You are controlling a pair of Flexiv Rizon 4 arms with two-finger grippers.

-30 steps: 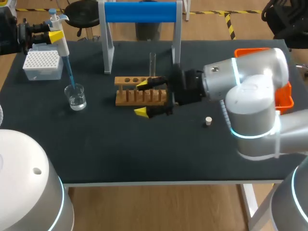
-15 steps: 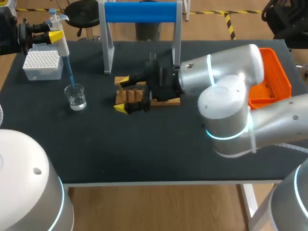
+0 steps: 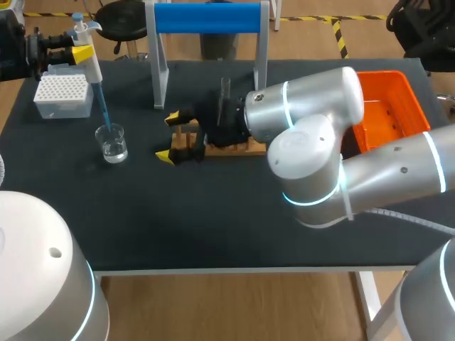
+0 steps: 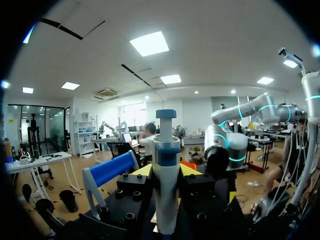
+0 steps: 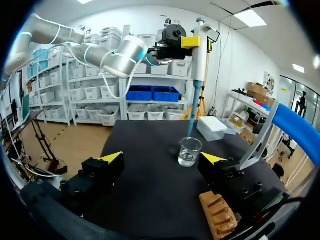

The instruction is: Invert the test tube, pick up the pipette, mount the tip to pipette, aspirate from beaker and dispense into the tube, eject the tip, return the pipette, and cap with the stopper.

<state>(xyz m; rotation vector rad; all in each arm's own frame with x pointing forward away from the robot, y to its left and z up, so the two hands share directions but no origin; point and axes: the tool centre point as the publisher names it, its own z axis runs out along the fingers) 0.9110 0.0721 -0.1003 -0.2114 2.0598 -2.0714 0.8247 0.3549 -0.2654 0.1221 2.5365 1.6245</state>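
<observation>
My left gripper [image 3: 67, 48] at the table's back left is shut on the white-and-blue pipette [image 3: 89, 60]. The pipette's blue tip dips into the glass beaker [image 3: 111, 142]. In the left wrist view the pipette [image 4: 166, 170] stands between the yellow fingertips [image 4: 142, 171]. My right gripper [image 3: 169, 136] stands wide open at the left end of the wooden rack [image 3: 252, 148], holding nothing. The test tube [image 3: 225, 91] stands upright in the rack behind the right wrist. In the right wrist view the beaker [image 5: 189, 151] lies ahead of the open gripper [image 5: 162, 159]. My right arm hides the stopper.
A white tip box [image 3: 62, 94] sits at the back left, behind the beaker. A stand with a blue bar [image 3: 206, 18] rises behind the rack. An orange tray [image 3: 387, 99] lies at the right edge. The table's front half is bare black mat.
My right arm has swung left across the rack, carrying its open gripper from the rack's right end to its left end and covering the stopper. The left arm and pipette have not moved.
</observation>
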